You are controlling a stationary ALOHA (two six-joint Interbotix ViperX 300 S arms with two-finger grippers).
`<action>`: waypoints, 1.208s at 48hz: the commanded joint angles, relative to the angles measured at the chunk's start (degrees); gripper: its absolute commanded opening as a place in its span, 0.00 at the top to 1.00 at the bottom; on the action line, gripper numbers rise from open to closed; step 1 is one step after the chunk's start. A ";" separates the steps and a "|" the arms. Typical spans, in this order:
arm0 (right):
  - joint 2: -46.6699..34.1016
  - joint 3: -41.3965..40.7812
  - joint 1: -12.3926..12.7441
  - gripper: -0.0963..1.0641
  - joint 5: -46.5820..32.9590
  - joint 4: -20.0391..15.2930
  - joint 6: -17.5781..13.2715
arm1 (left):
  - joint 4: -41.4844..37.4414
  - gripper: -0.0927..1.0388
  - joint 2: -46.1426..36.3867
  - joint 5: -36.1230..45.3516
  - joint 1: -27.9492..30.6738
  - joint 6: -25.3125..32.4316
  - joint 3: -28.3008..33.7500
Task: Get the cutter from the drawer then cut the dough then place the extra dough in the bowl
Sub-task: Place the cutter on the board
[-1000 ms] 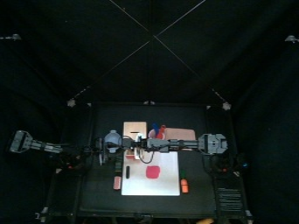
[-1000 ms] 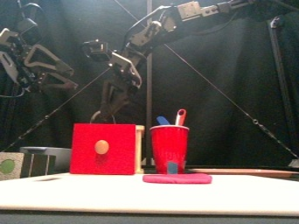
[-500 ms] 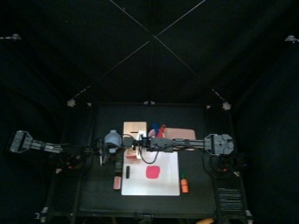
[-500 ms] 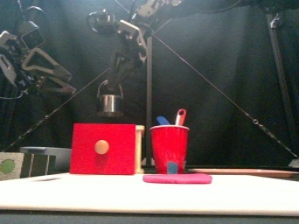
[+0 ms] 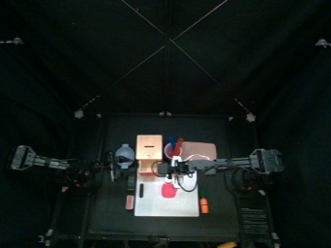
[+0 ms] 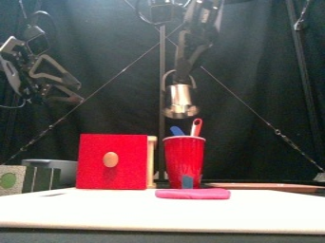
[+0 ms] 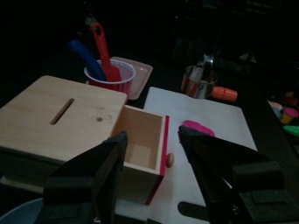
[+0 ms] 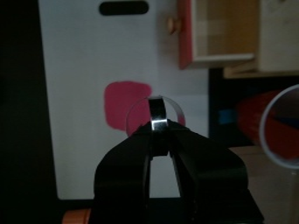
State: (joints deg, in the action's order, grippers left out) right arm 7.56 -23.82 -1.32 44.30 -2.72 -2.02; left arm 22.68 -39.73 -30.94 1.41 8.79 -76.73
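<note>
Metal cutter [image 6: 183, 98] gripped by right hand [image 8: 162, 129], raised over board [image 8: 79, 87]

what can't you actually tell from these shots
- bowl: front view, side-on and partly behind the wooden box; inside unseen
- cutter: right wrist view, edge-on in the right gripper; handle partly hidden by its fingers
- dough: front view, edge-on; outline unreadable
- orange toy: top view, too small to identify

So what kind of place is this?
Likely a robot test booth set up as a toy kitchen: black curtains, a white cutting board with pink dough, a cutter in the right hand.
</note>
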 commanded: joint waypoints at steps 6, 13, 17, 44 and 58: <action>7.21 -10.81 -0.44 0.45 -7.82 -1.05 0.00 | -0.09 0.15 0.00 -0.26 3.16 0.18 2.64; 7.91 -15.91 -0.44 0.45 -10.63 -0.70 0.09 | -0.09 0.15 0.00 -0.26 5.45 0.18 3.87; 7.91 -17.84 -0.44 0.45 -12.22 -0.70 0.00 | -0.09 0.14 0.00 -0.26 6.06 0.18 4.57; 7.65 -23.20 -0.88 0.36 -17.84 -2.90 -0.18 | -0.18 0.14 0.09 -0.26 9.40 0.18 6.68; 8.26 -22.41 -1.23 0.25 -18.28 -6.42 -0.09 | -0.44 0.14 0.09 0.09 10.81 0.35 6.68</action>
State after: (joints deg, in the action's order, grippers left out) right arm 13.71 -47.55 -2.37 26.54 -8.53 -2.11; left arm 22.59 -39.73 -30.85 11.51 9.05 -71.72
